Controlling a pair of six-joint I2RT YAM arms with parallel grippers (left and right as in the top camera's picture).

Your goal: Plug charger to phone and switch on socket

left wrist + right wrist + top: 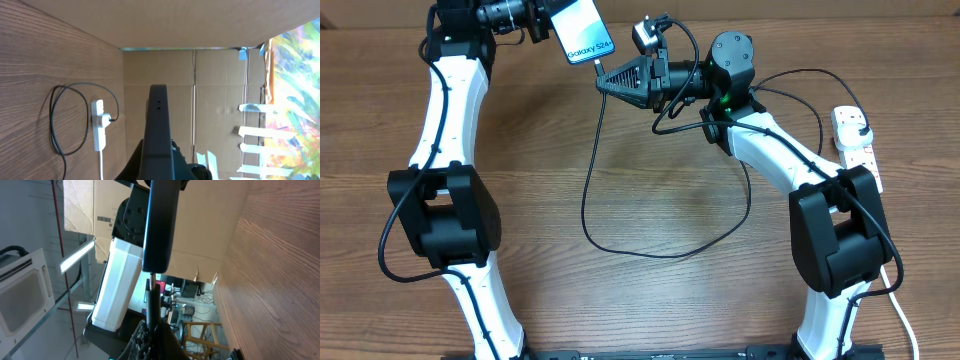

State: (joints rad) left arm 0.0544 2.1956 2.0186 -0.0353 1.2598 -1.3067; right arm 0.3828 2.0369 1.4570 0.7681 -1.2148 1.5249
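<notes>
One connector tip (151, 281) of the charger (588, 190) sits right at the lower edge of the phone (582, 32), which is held up off the tabletop (650, 310) at its far side. I cannot tell whether the tip has entered the port. The left hand (550, 24) is clamped on the phone. The right hand (608, 79) is closed on the cable just behind the tip. The step in hand looks like the plugging-in. The next move calls for lining tip and port up squarely and pushing straight in against a steady phone. The cable loops over the tabletop to the socket (855, 140) on the right, where its plug (108, 120) seems seated. The red switch (100, 120) comes after.
</notes>
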